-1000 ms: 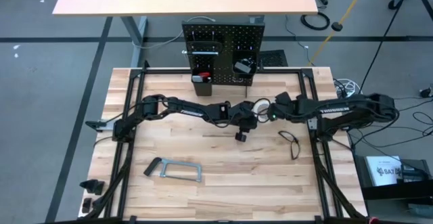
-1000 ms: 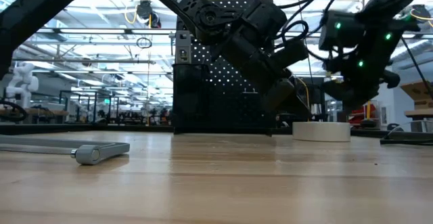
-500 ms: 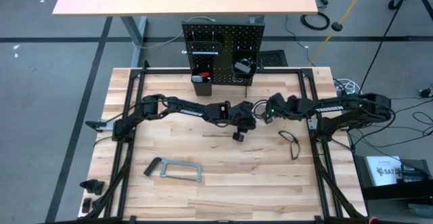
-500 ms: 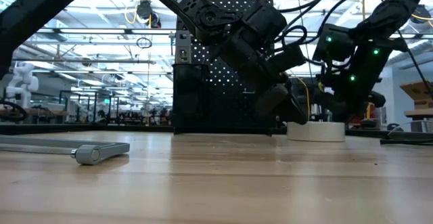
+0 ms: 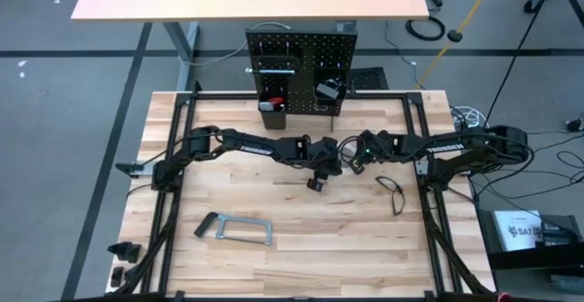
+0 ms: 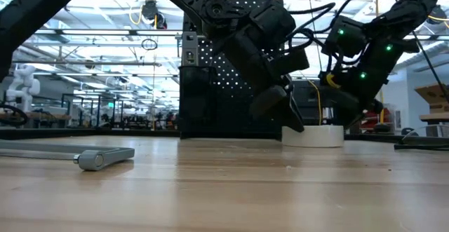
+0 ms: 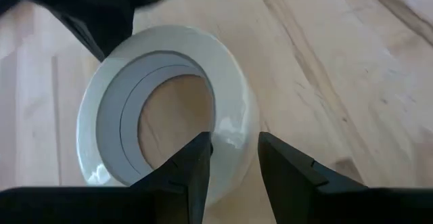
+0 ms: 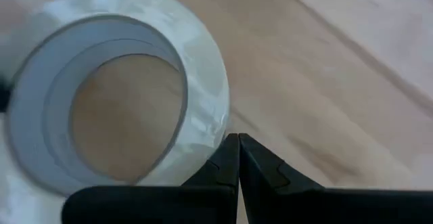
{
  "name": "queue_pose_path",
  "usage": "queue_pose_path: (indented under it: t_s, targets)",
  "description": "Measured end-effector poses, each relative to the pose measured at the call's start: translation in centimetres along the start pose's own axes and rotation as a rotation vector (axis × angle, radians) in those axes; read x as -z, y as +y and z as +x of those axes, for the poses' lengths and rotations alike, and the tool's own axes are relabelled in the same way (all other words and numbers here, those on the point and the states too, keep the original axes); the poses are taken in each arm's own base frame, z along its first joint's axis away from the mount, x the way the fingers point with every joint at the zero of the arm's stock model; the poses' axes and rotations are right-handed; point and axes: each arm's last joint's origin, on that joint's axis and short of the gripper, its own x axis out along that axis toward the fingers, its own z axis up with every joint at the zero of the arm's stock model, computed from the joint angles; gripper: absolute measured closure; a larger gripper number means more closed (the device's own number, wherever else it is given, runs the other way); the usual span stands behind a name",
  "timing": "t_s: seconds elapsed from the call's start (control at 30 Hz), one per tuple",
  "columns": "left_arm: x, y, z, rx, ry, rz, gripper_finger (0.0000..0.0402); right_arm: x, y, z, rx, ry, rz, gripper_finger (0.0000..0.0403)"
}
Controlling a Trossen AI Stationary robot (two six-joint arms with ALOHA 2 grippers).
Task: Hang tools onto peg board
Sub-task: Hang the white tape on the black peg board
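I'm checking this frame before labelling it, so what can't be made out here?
- High view: the tape roll is hidden under both grippers.
- High view: what sits in the peg board bins is too small to name.
- Low view: the peg board's hooks are blocked by the left arm.
- Left wrist view: the roll's far edge is covered by a dark arm.

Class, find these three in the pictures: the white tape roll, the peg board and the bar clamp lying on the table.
white tape roll [image 7: 233,126]: left wrist view, on its outer wall.
peg board [image 5: 301,51]: high view, on the bare perforated panel.
bar clamp [image 5: 242,232]: high view, on its grey frame.
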Motion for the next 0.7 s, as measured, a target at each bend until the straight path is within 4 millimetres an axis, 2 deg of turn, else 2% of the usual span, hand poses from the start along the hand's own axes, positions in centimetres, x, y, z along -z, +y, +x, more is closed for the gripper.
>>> queue_pose_path:
  t_s: [0.23,0.6,0.7]
  targets:
    - [-0.1,-0.6,-1.8,0.125,0.039,0.002,0.0272,-0.6,1.1,-0.2,-0.144,-0.044,-0.016,0.0403]
    - [0.5,-1.3,-2.2,0.271,0.072,-0.012,0.0272,-1.1,2.4,-0.6,-0.269,-0.115,-0.028,0.0403]
    - [1.0,-1.8,-2.0,0.308,0.12,0.032,0.0271,-1.4,3.0,-0.9,-0.333,-0.144,-0.029,0.0403]
